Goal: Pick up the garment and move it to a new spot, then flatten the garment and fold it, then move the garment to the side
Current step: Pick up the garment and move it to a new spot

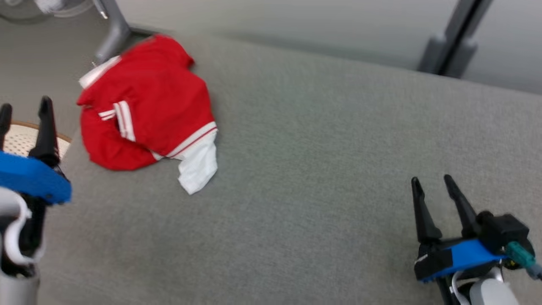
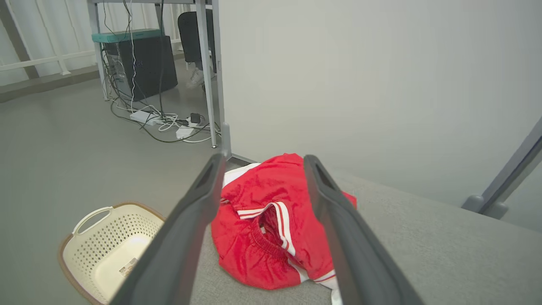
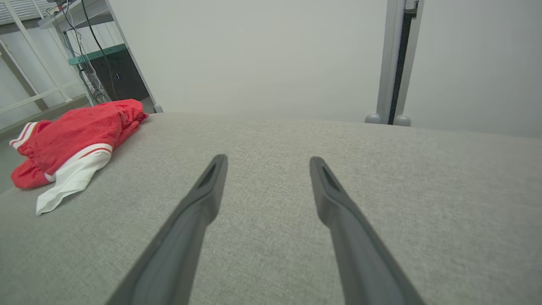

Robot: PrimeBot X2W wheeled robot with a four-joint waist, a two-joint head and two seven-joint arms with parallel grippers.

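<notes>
A crumpled red garment (image 1: pixel 148 106) with white stripes and a white part lies at the far left corner of the grey padded surface (image 1: pixel 322 178). My left gripper (image 1: pixel 25 111) hovers open at the left edge, short of the garment and apart from it. In the left wrist view the garment (image 2: pixel 262 228) shows between and beyond the open fingers (image 2: pixel 199 203). My right gripper (image 1: pixel 431 182) stands open over the near right of the surface, far from the garment, with nothing in it. From the right wrist the garment (image 3: pixel 72 144) is seen at the far left.
A cream perforated laundry basket (image 2: pixel 106 245) stands on the floor left of the surface. Grey frame posts (image 1: pixel 453 38) rise behind the far edge. A desk with a computer tower (image 2: pixel 144 63) and cables stands further back on the floor.
</notes>
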